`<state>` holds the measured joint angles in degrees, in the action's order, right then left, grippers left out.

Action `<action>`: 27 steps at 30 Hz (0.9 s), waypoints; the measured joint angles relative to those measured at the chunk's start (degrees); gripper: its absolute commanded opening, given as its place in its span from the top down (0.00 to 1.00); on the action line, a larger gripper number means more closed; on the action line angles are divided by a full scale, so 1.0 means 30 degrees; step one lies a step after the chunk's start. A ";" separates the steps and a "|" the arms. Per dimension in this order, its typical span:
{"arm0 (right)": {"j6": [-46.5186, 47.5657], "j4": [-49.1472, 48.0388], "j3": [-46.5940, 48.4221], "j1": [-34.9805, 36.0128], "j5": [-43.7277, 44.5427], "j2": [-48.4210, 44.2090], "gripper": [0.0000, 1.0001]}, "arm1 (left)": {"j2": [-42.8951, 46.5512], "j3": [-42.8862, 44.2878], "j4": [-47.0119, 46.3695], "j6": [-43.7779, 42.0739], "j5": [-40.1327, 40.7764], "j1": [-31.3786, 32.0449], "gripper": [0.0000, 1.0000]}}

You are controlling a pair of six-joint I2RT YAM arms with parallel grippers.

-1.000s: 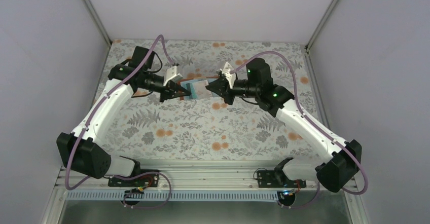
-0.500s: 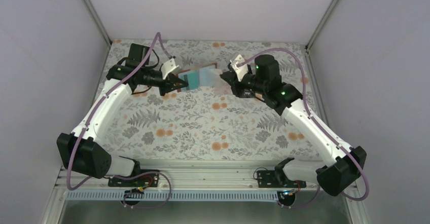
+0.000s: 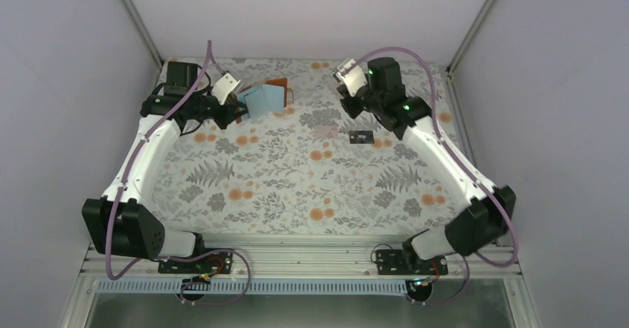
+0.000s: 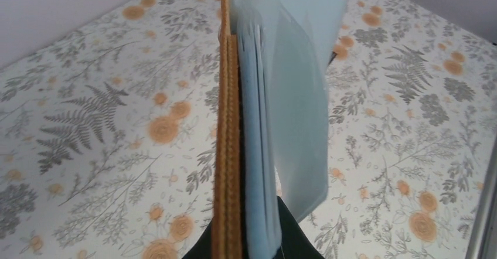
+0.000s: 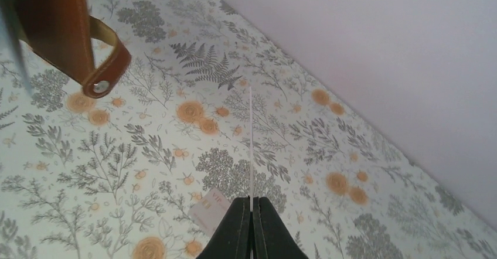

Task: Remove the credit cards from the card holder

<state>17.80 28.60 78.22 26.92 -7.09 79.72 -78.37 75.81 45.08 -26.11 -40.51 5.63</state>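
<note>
Listing what stands on and over the table [image 3: 297,187], task being cards out of holder

Item 1, card holder [image 3: 261,99]: held clear of the table at the far left, open, pale blue-grey inside toward the top camera, rust-brown outside behind, closing tab [image 5: 104,74] hanging loose. It is gripped at its lower edge by the left pincer [image 3: 239,110], set narrow.

Item 2, right pincer [image 5: 251,201]: narrow, clamped on one thin card [image 5: 251,142] seen edge-on, long axis running straight out from the fingertips. Colour unreadable at this angle; probably a pale, whitish-pink one.

Item 3, pale pink card [image 3: 324,130]: flat on the table.

Item 4, black card [image 3: 361,136]: flat on the table, right of the pink one and apart from it.

Relation: both loose cards lie on the right arm's side, below its pincer and toward the near edge. The holder is well apart to that pincer's left.

Holder contents: the left wrist view shows pockets and a clear flap [image 4: 299,95], with no card edge made out. Likely not yet emptied.

Next, as judged: the right arm lowers and lays its card beside items 3 and 4
</note>
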 measured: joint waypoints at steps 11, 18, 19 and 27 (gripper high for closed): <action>0.6674 0.6069 0.6018 0.0408 0.0539 0.9770 0.96 | 0.0175 -0.0138 -0.0583 0.0576 0.0568 -0.0554 0.98; 1.0331 0.8794 0.6717 0.2317 0.2900 1.2415 0.96 | 0.0175 -0.0138 -0.0590 0.0583 0.0568 -0.0554 0.97; 1.0724 0.9005 0.6725 0.2594 0.3242 1.2626 0.96 | 0.0175 -0.0138 -0.0590 0.0583 0.0568 -0.0554 0.98; 1.2233 0.9464 0.7155 0.3585 0.5668 1.4229 0.96 | 0.0175 -0.0146 -0.0590 0.0583 0.0466 -0.0554 0.98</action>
<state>54.50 56.99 99.68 37.67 9.91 122.41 -77.84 75.37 43.31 -24.36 -39.11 3.97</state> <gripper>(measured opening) 0.044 0.095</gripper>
